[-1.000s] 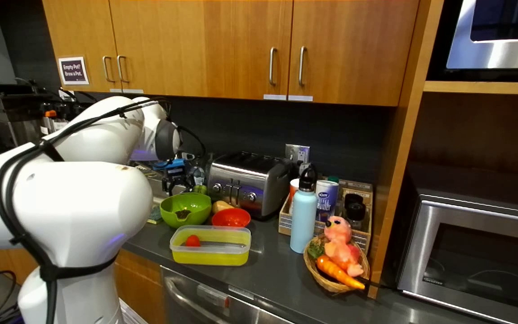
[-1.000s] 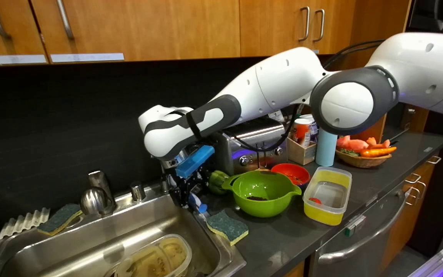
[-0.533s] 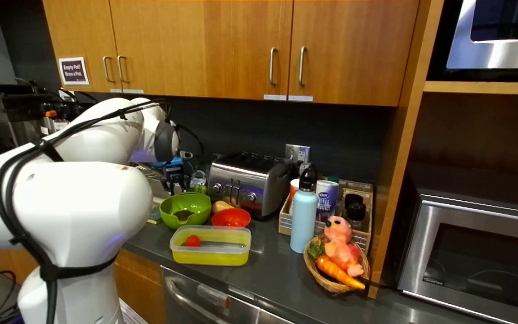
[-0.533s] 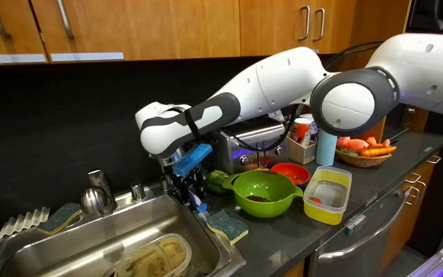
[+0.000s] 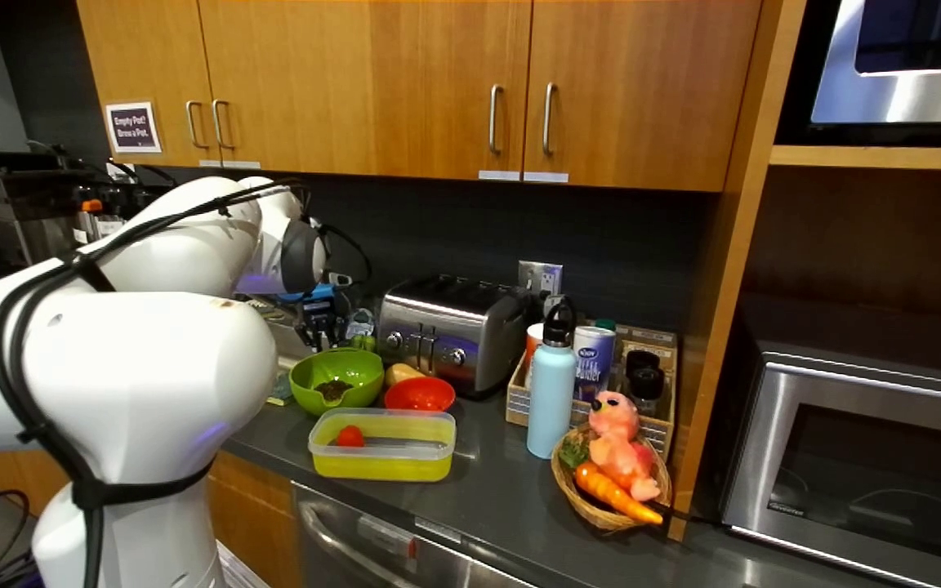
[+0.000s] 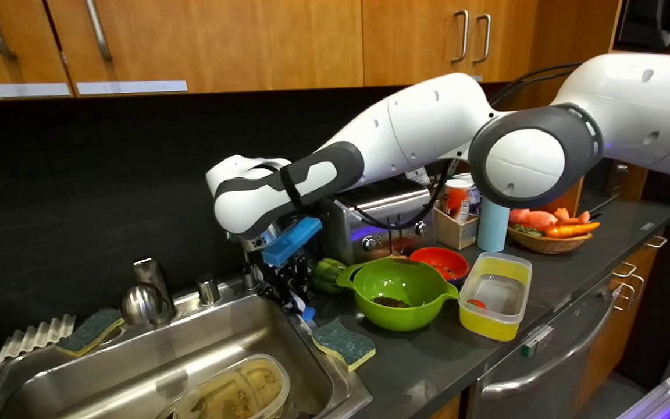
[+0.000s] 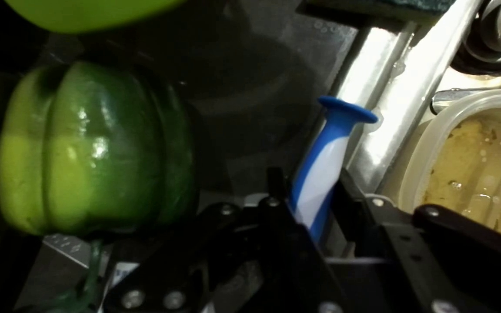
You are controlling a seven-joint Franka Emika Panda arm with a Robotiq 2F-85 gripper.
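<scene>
A blue-and-white handle (image 7: 322, 178) with a flared blue end stands at a slant between the fingers in the wrist view. My gripper (image 7: 313, 184) is drawn in around it, one finger on each side, and appears shut on it; whatever the handle belongs to is hidden below the fingers. In an exterior view the blue end (image 6: 309, 314) shows beneath the gripper (image 6: 288, 285), at the sink's side edge. A green bell pepper (image 7: 98, 152) lies close beside the gripper. The gripper (image 5: 321, 335) is small and partly hidden in an exterior view, behind the green bowl (image 5: 356, 398).
A sponge (image 6: 344, 343) lies by the steel sink (image 6: 338, 378), which holds a food container (image 7: 411, 174). Beyond the green bowl are a red bowl (image 6: 428, 253), a yellow container (image 6: 495, 331) and the toaster (image 5: 470, 335). A faucet (image 6: 143, 302) stands behind the sink.
The fingers have closed in from wide apart onto the handle. The gripper has stayed about where it was in an exterior view, and the handle's blue end has hardly moved.
</scene>
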